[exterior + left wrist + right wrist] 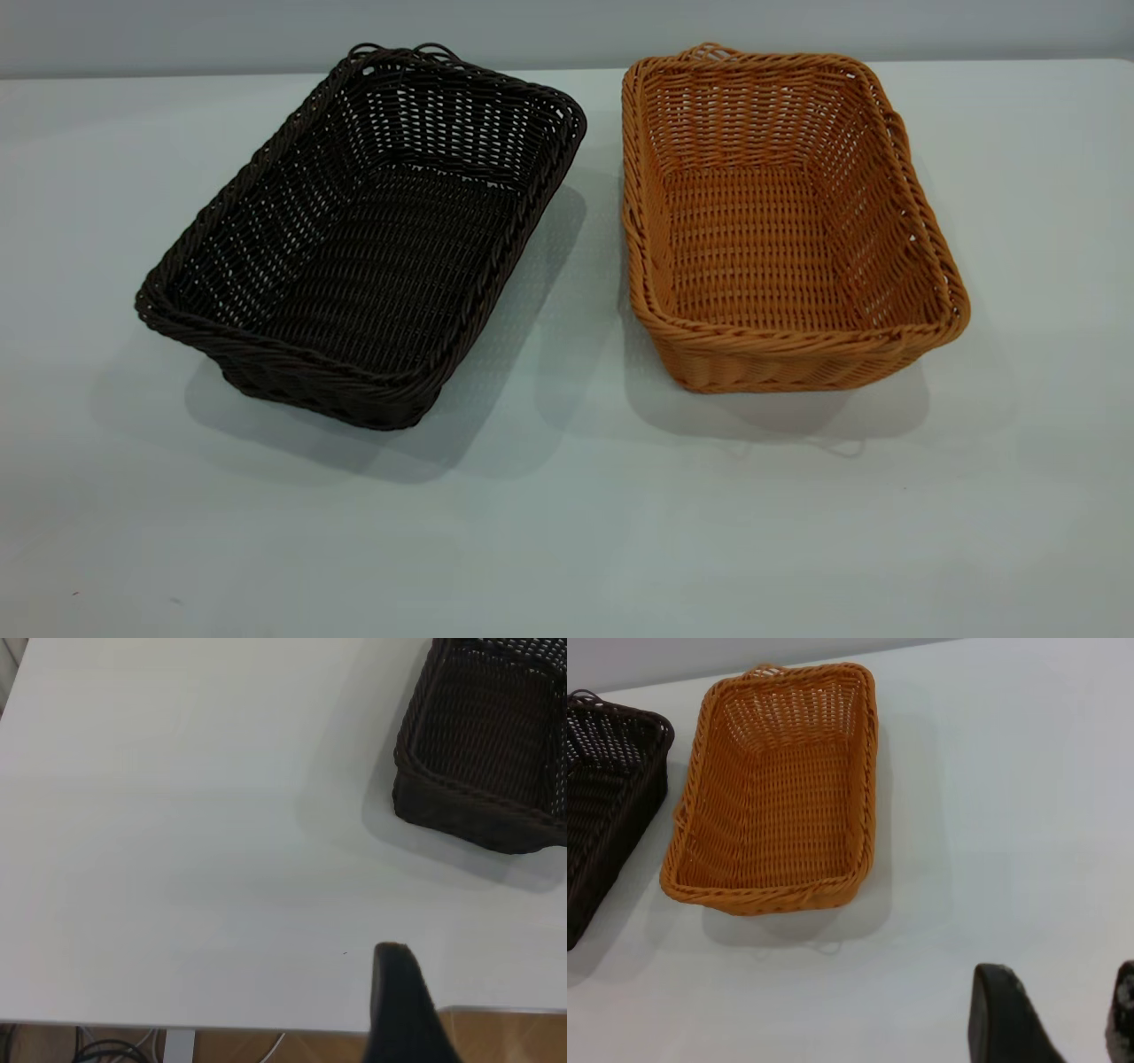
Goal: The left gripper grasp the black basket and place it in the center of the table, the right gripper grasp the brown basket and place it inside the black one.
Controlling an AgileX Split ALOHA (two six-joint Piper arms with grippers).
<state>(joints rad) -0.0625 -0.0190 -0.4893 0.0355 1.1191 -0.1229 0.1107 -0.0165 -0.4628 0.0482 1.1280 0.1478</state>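
Two baskets on one broad pale table point(567, 549), neither lifted, nothing of the task done yet.

Largest first: plain tabletop, with open room in the middle, nearer the exterior camera than both baskets.

Next, the black basket point(354, 248): left of centre, upright, turned at a slant, one far corner angled toward its neighbour. Beside it, not touching, the brown basket point(780, 230): right of centre, upright, more squarely set, much the same size.

Then the tools. Left gripper point(394, 992) poised above bare table near the table's edge, well apart from the black basket; open or closed cannot be told, too little of it showing. Right gripper point(1060, 979) parted, holding nothing, hovering over bare table off the brown basket's near end.

Smallest: thin loop handles point(709, 49) at the far ends of both baskets.

Likely trouble from here, judged only:
- Pinching a flared, springy braided rim too shallowly, so slipping or tipping on the lift.
- Dragging instead of lifting the dark one, and knocking the brown one across that narrow gap.
- Setting the dark one down askew, leaving a poor target.
- Nesting two baskets of like size out of line: jamming on the rim, sitting cocked, or snagging a loop.
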